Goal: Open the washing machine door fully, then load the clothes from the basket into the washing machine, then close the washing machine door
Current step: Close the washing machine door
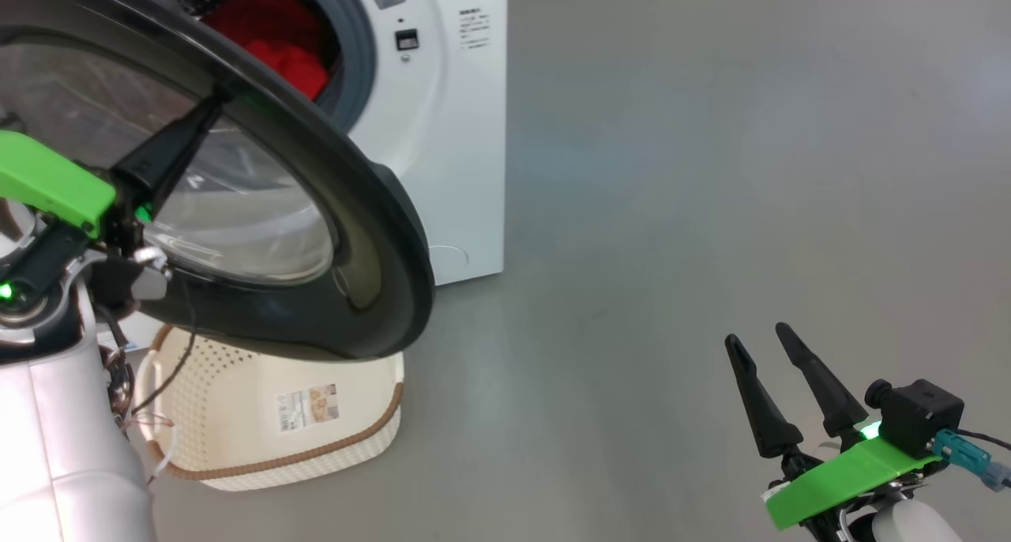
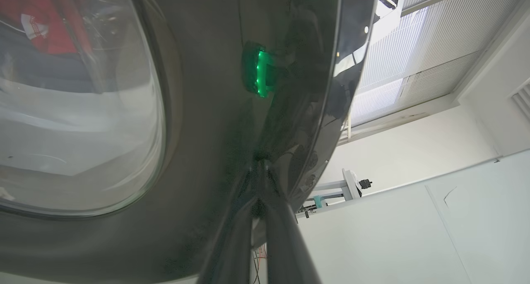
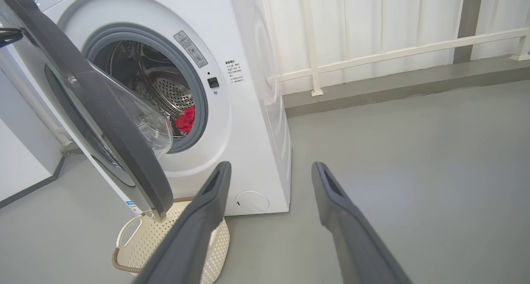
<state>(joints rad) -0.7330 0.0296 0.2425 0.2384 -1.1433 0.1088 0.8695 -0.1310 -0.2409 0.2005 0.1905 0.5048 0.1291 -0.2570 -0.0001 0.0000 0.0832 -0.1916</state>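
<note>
Floor [image 1: 711,171]: one grey, smooth surface carrying all items.

Machine [image 1: 466,131]: one white front-loader, standing on the floor at the upper left of the head view. Its round opening is exposed, with the grey ring and steel drum visible in the right wrist view.

Door [image 1: 379,234]: one, black-rimmed with a clear glass bowl. It stands partly open, hinged on the left and swung out over the basket.

Basket [image 1: 347,439]: one, cream and perforated with a brown rim. It sits on the floor just before the machine, under the door's lower edge. One paper label shows on its bare bottom.

End effectors: two. The left end effector [image 1: 213,111] has its fingers pressed together with nothing between them. Its tips rest against the outer face of the door's black rim, near the glass. The right end effector [image 1: 757,336] is spread wide and grips nothing. It hangs over bare floor, well apart from the machine.

Clothes [image 1: 276,36]: one red heap, lying inside the drum at its bottom. How many garments it contains cannot be told.
</note>
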